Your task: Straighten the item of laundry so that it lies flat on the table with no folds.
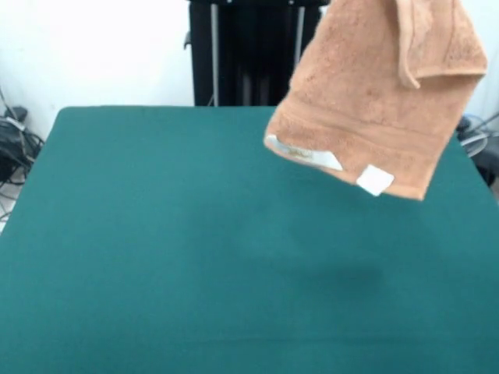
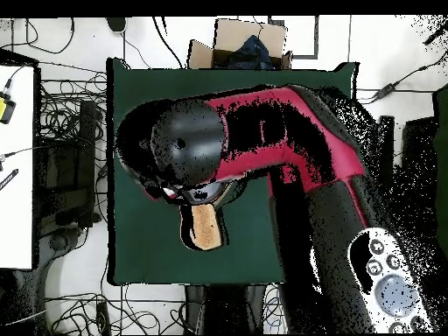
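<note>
The item of laundry (image 1: 374,93), a light orange-tan terry towel, hangs in the air over the far right part of the green table (image 1: 156,234). Its top runs out past the picture's upper edge. Its lowest edge tilts, with a white label and a small white tag (image 1: 375,180) on it, and one upper corner flops forward in a fold. From above, the towel (image 2: 204,226) shows only as a narrow tan strip under the red and black arm (image 2: 262,131). My gripper (image 2: 194,196) sits under the arm's round wrist, shut on the towel's top.
The black pedestal (image 1: 242,54) stands behind the table's far edge. Cables (image 1: 15,148) lie on the floor at the left. From above, a cardboard box (image 2: 241,44) sits beyond the table (image 2: 140,236), and a white desk (image 2: 16,166) stands at the left.
</note>
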`<state>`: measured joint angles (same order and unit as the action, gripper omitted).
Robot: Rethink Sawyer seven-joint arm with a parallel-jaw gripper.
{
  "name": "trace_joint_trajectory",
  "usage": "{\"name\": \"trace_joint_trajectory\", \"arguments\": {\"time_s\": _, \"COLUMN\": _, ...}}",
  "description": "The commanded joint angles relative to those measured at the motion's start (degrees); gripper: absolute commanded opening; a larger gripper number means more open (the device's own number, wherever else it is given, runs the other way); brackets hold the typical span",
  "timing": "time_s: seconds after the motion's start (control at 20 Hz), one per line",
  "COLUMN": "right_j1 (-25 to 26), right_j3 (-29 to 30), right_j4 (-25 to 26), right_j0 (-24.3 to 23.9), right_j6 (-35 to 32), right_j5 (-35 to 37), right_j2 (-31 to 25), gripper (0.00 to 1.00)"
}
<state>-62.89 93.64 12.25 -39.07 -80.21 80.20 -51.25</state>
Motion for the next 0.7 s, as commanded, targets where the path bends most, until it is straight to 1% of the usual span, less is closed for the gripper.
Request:
{"name": "trace_joint_trajectory", "arguments": {"time_s": 0.05, "right_j1": 5.1, "right_j3": -8.9, "right_j4": 2.1, "right_j0": 2.1, "right_j6": 8.6, "right_j5": 7.5, "right_j2": -1.2, "gripper": 0.0}}
{"name": "trace_joint_trajectory", "arguments": {"time_s": 0.15, "right_j1": 6.2, "right_j3": -10.2, "right_j4": 2.0, "right_j0": 2.0, "right_j6": 9.1, "right_j5": 7.0, "right_j2": -1.3, "gripper": 0.0}}
{"name": "trace_joint_trajectory", "arguments": {"time_s": 0.3, "right_j1": 7.9, "right_j3": -14.7, "right_j4": 3.1, "right_j0": 2.3, "right_j6": 9.2, "right_j5": 9.4, "right_j2": -0.6, "gripper": 0.0}}
{"name": "trace_joint_trajectory", "arguments": {"time_s": 0.35, "right_j1": 8.1, "right_j3": -15.5, "right_j4": 3.1, "right_j0": 2.0, "right_j6": 9.5, "right_j5": 9.1, "right_j2": -0.6, "gripper": 0.0}}
{"name": "trace_joint_trajectory", "arguments": {"time_s": 0.45, "right_j1": 6.7, "right_j3": -14.3, "right_j4": 2.8, "right_j0": -0.8, "right_j6": 12.3, "right_j5": 6.4, "right_j2": -1.2, "gripper": 0.0}}
{"name": "trace_joint_trajectory", "arguments": {"time_s": 0.5, "right_j1": 4.1, "right_j3": -10.8, "right_j4": 3.5, "right_j0": -3.9, "right_j6": 16.0, "right_j5": 1.8, "right_j2": -2.1, "gripper": 0.0}}
{"name": "trace_joint_trajectory", "arguments": {"time_s": 0.6, "right_j1": -0.4, "right_j3": -5.6, "right_j4": 6.0, "right_j0": -8.9, "right_j6": 23.1, "right_j5": -4.8, "right_j2": -4.2, "gripper": 0.0}}
{"name": "trace_joint_trajectory", "arguments": {"time_s": 0.7, "right_j1": -5.7, "right_j3": -1.2, "right_j4": 11.7, "right_j0": -12.1, "right_j6": 28.8, "right_j5": -10.0, "right_j2": -4.9, "gripper": 0.0}}
